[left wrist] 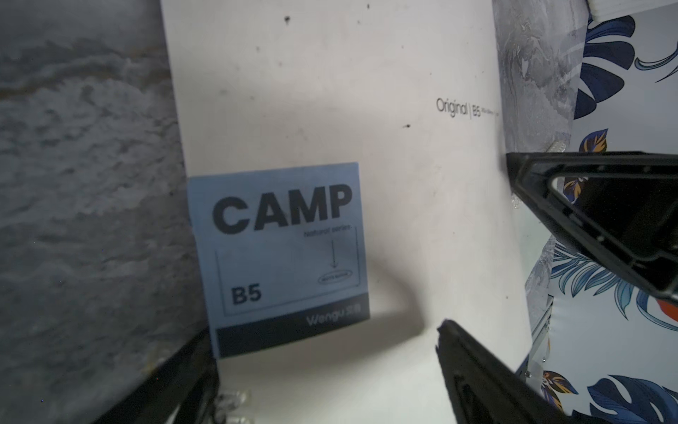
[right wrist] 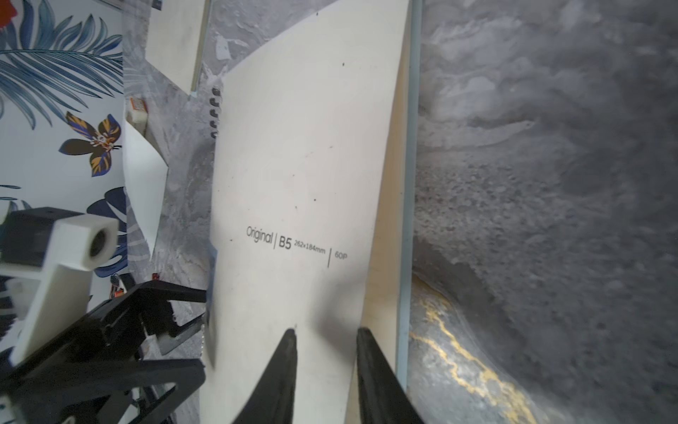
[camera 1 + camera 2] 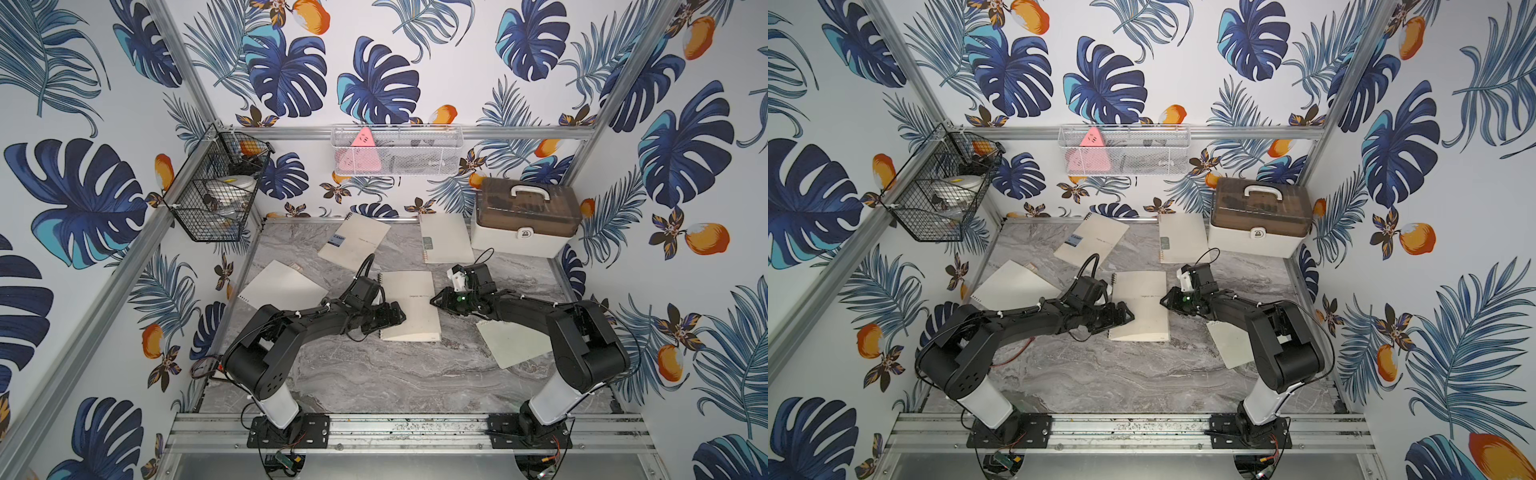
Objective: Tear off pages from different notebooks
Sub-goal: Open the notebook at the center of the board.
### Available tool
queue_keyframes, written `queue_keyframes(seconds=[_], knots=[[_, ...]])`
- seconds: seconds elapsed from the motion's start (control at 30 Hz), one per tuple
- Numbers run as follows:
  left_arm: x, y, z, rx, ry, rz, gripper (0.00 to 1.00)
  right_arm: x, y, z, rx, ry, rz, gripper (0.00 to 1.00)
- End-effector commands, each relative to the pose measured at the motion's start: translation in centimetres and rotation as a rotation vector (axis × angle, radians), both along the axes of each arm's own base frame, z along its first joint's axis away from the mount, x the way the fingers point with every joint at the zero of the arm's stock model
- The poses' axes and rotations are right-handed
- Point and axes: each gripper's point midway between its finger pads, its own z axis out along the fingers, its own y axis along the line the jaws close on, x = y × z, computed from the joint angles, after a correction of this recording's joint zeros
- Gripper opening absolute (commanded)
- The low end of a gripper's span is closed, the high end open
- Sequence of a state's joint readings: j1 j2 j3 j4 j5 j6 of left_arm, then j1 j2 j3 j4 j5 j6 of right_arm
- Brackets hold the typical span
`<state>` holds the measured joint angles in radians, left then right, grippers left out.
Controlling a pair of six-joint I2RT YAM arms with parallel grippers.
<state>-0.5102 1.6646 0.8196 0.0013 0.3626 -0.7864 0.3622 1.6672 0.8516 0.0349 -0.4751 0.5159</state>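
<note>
Right gripper [image 2: 325, 334] tips sit closest in the right wrist view. Its jaws are narrowly parted with cover showing between them, nothing pinched that I can see. They're over the centre notebook [image 3: 411, 305], close to its free long edge.

Left gripper [image 1: 326, 389] is released, jaws wide, low over the same cover beside the blue CAMP label [image 1: 279, 257] on the spine side. Touching or not, cannot tell.

Centre notebook lies mid-worktop [image 3: 374, 374] with its cover bowed up at the free edge, long axis running from the arm bases toward the back wall. Its spiral [image 3: 380, 277] is on the left arm's side and the free edge faces the right arm. So the right arm is nearer the lifted edge, and the left looks placed to pin the binding. My read: the cover must open before any page here can be pulled.

Back CAMP notebook [image 3: 353, 241] and teal-label notebook [image 3: 445, 239] lie at the rear, the latter just beside the white box [image 3: 519, 237]. Left page [image 3: 282, 286] lies loose, and the right page [image 3: 513, 345] is partly under the right arm.
</note>
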Motion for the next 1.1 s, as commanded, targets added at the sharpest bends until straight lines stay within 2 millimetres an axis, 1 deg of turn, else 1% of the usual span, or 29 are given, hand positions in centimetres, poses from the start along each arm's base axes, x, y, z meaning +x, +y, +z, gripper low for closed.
queue_keyframes(seconds=[0.0,0.1,0.13,0.2,0.3,0.4,0.5,0.53,0.57,0.6,0.63,0.7,0.73,0.8,0.87,0.93,0.97,1.07], knots=[[-0.3,-0.2,0.5,-0.022,0.004,0.001,0.94,-0.3,1.2,2.4,0.089,-0.03,0.038,0.31],[-0.5,-0.3,0.9,-0.042,-0.005,0.002,0.94,-0.6,1.8,3.9,0.142,-0.055,0.054,0.32],[-0.4,-0.4,1.2,-0.056,-0.02,0.004,0.95,-0.8,2.2,4.4,0.176,-0.058,0.066,0.34],[-0.5,-0.3,1.2,-0.069,-0.029,0.012,0.95,-1.2,3.2,5.3,0.269,-0.05,0.094,0.42],[-0.6,-0.4,0.9,-0.085,-0.029,0.02,0.96,-1.7,4.4,6.4,0.369,-0.04,0.12,0.43],[-0.7,-0.7,0.7,-0.118,-0.027,0.026,0.96,-1.9,5.0,6.2,0.345,-0.023,0.142,0.44],[-0.7,-0.7,0.6,-0.132,-0.028,0.029,0.95,-2.0,5.1,5.7,0.3,-0.028,0.149,0.44],[-0.7,-0.7,0.5,-0.13,-0.029,0.031,0.95,-2.1,5.3,5.8,0.311,-0.027,0.157,0.43],[-0.7,-0.7,0.5,-0.13,-0.03,0.033,0.95,-2.2,5.4,5.9,0.326,-0.026,0.163,0.42],[-0.8,-0.7,0.5,-0.126,-0.027,0.03,0.95,-2.2,5.5,5.9,0.33,-0.023,0.167,0.36],[-0.8,-0.4,0.5,-0.112,-0.026,0.034,0.96,-2.3,5.5,5.8,0.31,-0.023,0.167,0.32],[-1.0,0.2,0.8,-0.078,-0.032,0.043,0.97,-2.4,4.8,5.4,0.228,-0.035,0.158,0.21],[-1.0,0.7,1.0,-0.059,-0.037,0.053,0.98,-2.4,4.5,5.6,0.187,-0.053,0.155,0.2],[-0.8,2.2,2.1,-0.023,-0.063,0.096,0.99,-2.8,4.4,6.4,0.103,-0.112,0.169,0.2],[-0.3,3.4,3.6,-0.042,-0.089,0.159,0.99,-3.6,5.1,7.2,0.038,-0.152,0.21,0.24],[0.7,4.4,5.6,-0.114,-0.125,0.232,0.99,-4.7,6.3,7.6,-0.028,-0.189,0.263,0.31],[1.2,4.8,6.4,-0.146,-0.139,0.263,0.99,-5.9,7.7,7.8,-0.044,-0.202,0.311,0.34],[3.2,5.4,9.7,-0.283,-0.212,0.337,0.99,-7.8,10.2,7.8,-0.078,-0.235,0.39,0.4]])
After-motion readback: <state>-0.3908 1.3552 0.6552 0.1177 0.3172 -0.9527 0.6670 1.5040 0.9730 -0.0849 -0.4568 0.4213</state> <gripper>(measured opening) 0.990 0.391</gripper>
